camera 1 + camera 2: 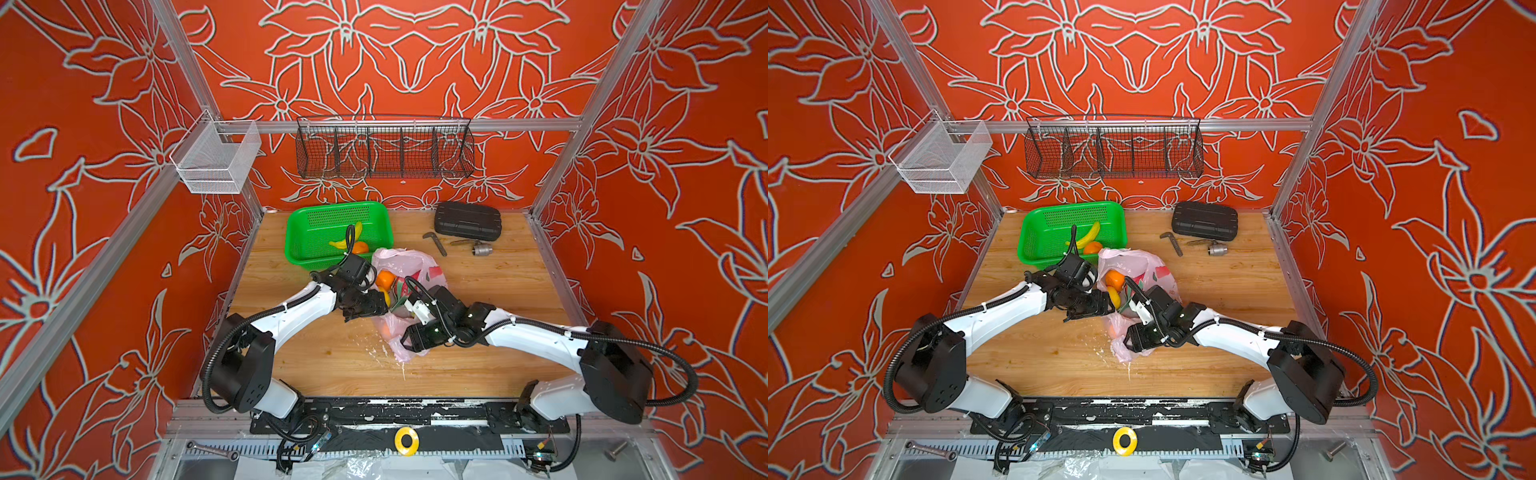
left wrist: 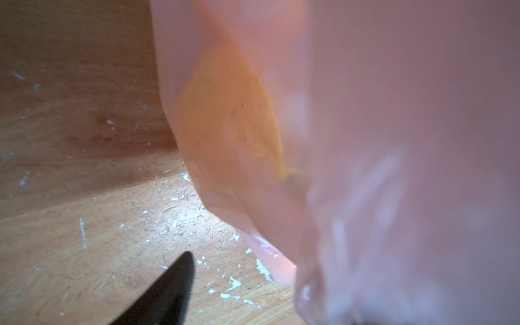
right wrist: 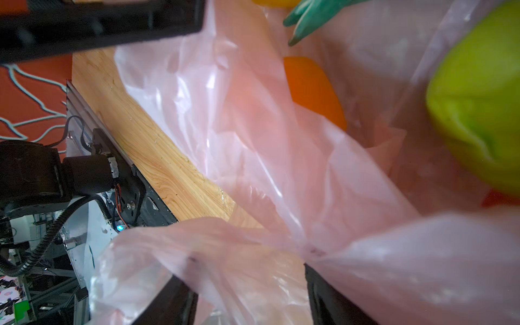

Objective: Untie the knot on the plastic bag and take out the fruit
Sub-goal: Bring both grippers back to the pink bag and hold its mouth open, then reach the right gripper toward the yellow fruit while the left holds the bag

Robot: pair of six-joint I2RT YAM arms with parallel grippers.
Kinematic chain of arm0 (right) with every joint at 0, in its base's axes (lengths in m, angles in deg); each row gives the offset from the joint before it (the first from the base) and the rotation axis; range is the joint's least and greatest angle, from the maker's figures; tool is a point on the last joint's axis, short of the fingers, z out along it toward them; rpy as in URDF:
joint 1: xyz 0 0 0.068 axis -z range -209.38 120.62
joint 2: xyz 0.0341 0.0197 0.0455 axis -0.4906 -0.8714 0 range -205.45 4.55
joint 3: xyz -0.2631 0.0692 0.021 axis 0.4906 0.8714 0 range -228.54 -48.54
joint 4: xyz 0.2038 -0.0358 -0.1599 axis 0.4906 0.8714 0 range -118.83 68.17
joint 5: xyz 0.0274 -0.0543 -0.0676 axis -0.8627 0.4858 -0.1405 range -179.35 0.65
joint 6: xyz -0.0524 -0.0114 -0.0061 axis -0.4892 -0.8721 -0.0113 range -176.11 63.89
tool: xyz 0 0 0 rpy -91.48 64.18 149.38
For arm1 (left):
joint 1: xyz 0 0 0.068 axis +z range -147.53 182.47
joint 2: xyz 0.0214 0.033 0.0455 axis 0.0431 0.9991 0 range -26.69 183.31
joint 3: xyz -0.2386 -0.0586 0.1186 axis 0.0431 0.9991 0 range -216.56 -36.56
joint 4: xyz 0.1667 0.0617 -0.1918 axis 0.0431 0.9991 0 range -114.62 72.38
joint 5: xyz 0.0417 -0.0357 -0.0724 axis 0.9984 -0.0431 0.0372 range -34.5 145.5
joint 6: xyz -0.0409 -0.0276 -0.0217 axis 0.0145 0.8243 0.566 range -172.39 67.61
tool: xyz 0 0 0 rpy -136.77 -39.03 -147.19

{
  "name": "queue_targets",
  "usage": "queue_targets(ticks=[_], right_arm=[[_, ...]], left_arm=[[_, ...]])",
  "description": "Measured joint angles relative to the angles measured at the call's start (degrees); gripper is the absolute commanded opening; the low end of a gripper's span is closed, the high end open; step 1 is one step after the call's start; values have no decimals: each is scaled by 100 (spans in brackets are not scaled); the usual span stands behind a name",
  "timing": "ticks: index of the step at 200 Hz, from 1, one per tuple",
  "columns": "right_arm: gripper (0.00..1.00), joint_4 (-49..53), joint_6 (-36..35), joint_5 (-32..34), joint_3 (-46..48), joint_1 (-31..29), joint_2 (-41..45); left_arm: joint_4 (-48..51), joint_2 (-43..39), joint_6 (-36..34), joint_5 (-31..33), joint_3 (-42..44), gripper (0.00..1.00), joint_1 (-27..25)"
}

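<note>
Lying near the middle of the counter [image 1: 498, 291], the plastic bag [image 1: 405, 259] is a crumpled pink heap just in front of the green basket [image 1: 299, 232], and its mouth gapes upward in both top views. In the opening sit an orange fruit [image 1: 384, 279] and, touching it on the near side, a yellow fruit [image 1: 386, 297]. Red and green pieces beside them are too tangled to name. A covered orange [image 1: 385, 330] shows through the film at the bag's near left edge, and the left wrist view shows the yellow fruit close up [image 2: 225, 112].

The left tool [image 1: 385, 308] points at the bag's left side, right beside the yellow fruit. Only 1 dark finger [image 2: 168, 292] shows above the scratched counter; pink film hides the other, so I cannot tell how wide it stands or whether it holds anything.

The right tool [image 1: 404, 341] lies over the bag's near end. Its 2 fingers [image 3: 168, 304] stand apart with film bunched between them and draped over them; I cannot tell whether they pinch it. A green fruit [image 3: 478, 98] sits inside the bag close to that camera.

The basket holds a banana [image 1: 345, 241] and a basket orange [image 1: 360, 247]. A black case [image 1: 467, 220], a hex key [image 1: 434, 242] and a metal fitting [image 1: 480, 249] lie at the back right.
</note>
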Motion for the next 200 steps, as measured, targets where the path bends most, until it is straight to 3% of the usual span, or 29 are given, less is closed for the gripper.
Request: queue_targets(ticks=[26,72,90,138,159,176,200], right_arm=[[72,85,0,337,-175,-13,243],[73,-170,-4,1012,-721,-15,463],[73,-337,-4,1211,-861,-13,354],[75,-684,-9,1567,-1309,-13,-557],[85,-693,-87,1563,-1331,-13,-752],[95,-890,-238,1351,-1224,-13,-629],[97,-1399,-321,992,-520,-13,229]], left_arm=[[22,0,-37,101,74,22,-4],[61,-4,26,321,286,10,-4],[81,-20,55,431,341,0,-4],[262,-212,68,892,341,0,-4],[334,-378,92,1080,367,0,2],[374,-529,107,1165,437,0,28],[411,-734,133,1152,520,0,129]])
